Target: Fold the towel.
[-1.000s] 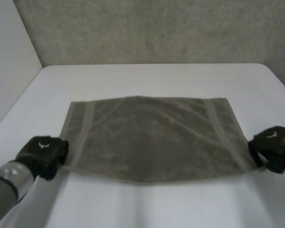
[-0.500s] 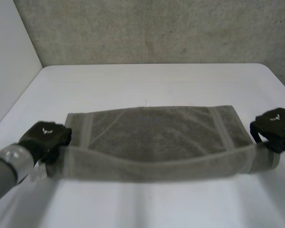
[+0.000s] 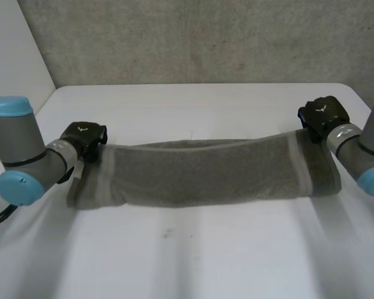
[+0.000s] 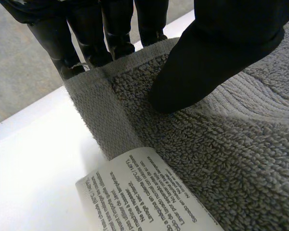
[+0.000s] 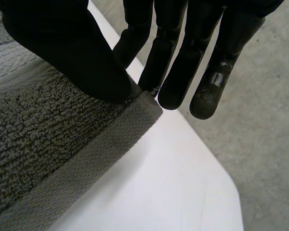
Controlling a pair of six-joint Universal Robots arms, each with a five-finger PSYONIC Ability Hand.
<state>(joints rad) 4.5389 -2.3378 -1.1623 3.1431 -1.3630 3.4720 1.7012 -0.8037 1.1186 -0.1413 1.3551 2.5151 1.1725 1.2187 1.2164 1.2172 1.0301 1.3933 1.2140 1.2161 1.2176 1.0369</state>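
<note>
Compared with a second ago, the towel [image 3: 206,174] is no longer lying spread flat: its near edge has been carried away from the robot and over the rest, so it is now lying as a long, narrow folded band across the middle of the white worktop [image 3: 193,249]. Both arms have swung forward with it. The left robot hand [image 3: 82,138], which was sitting at the near left corner, is now sitting at the far left end of the band, and the right robot hand [image 3: 321,115] has likewise moved from the near right corner up to the far right end.

The towel is stretching between the two hands, its ends drooping a little toward the robot.

In the left wrist view the thumb [image 4: 216,53] is pressing down on the pile just inside the hem while the fingers [image 4: 111,33] are standing behind the edge, so this hand is pinching the towel's corner. A white printed label [image 4: 144,192] is sticking out from the hem just below that grip.

In the right wrist view the thumb [image 5: 72,53] is bearing on the very corner of the hem and the fingers [image 5: 168,53] are closing against it from behind, clamping that corner too.
</note>
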